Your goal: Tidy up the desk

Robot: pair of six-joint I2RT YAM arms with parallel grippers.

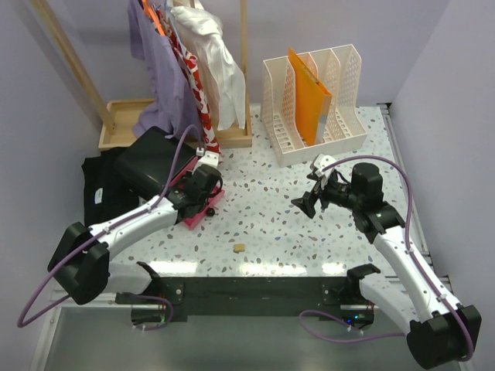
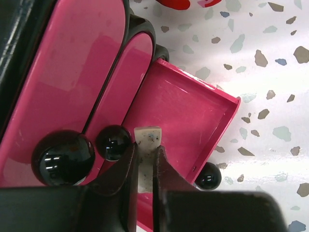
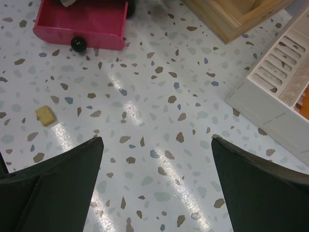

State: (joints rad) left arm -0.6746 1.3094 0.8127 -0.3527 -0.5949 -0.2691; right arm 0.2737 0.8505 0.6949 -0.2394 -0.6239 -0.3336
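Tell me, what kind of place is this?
Probably a home office or study corner: there is a speckled white desk, a file holder with an orange folder in it, and clothes hanging at the back.

The desk has a smooth, glossy speckled top that mirrors the lamps. The pink drawer box is shiny moulded plastic, and its black knobs are highly polished. The small whitish block looks matt and flecked, the tan cube matt and slightly rough. The far-left tray is pale bare wood, the file rack perforated cream plastic, the hanging garments soft cloth.
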